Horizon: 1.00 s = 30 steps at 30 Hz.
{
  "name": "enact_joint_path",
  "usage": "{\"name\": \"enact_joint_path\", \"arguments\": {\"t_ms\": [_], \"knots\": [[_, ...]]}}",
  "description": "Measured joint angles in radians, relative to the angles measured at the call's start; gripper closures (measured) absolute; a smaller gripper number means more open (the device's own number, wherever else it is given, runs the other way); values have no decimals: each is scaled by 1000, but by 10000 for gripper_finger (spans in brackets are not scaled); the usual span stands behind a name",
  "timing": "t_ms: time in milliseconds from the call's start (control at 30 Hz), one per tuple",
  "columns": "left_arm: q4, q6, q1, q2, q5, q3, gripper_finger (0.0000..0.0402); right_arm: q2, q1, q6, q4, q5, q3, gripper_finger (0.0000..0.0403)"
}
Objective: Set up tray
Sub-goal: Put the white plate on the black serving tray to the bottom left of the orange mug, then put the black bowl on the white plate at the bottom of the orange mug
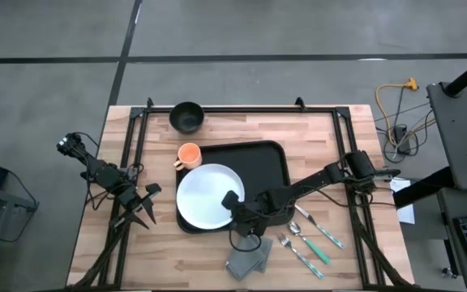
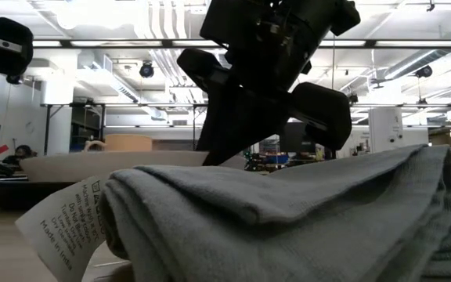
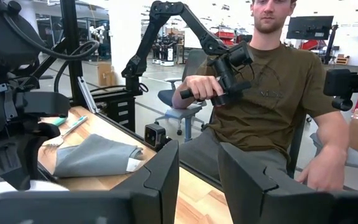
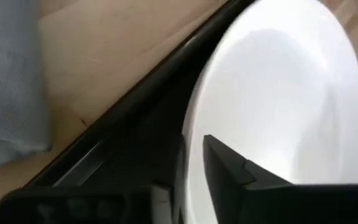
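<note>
On the wooden table (image 1: 233, 130) the black tray (image 1: 262, 166) lies mid-table, carrying the white plate (image 1: 207, 197). The right pincer (image 1: 235, 206), arm stretched low across the tray, straddles the plate's rim, fingers slightly parted. The left pincer (image 1: 142, 212) waits open at the table's left edge.

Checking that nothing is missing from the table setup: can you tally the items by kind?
Tray: 1
White plate: 1
Orange cup: 1
Dark bowl: 1
Grey cloth: 1
Cutlery pieces: 3
Total: 8
</note>
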Motion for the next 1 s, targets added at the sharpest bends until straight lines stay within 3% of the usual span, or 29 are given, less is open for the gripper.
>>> {"name": "enact_joint_path", "arguments": {"t_ms": [300, 700, 1000], "knots": [[0, 0, 0, 0, 0, 0, 309, 0, 2, 3, -7, 8, 17, 294], [0, 0, 0, 0, 0, 0, 309, -1, 27, 44, -32, 15, 67, 281], [0, 0, 0, 0, 0, 0, 309, -1, 28, 218, -74, 305, 121, 294]]}}
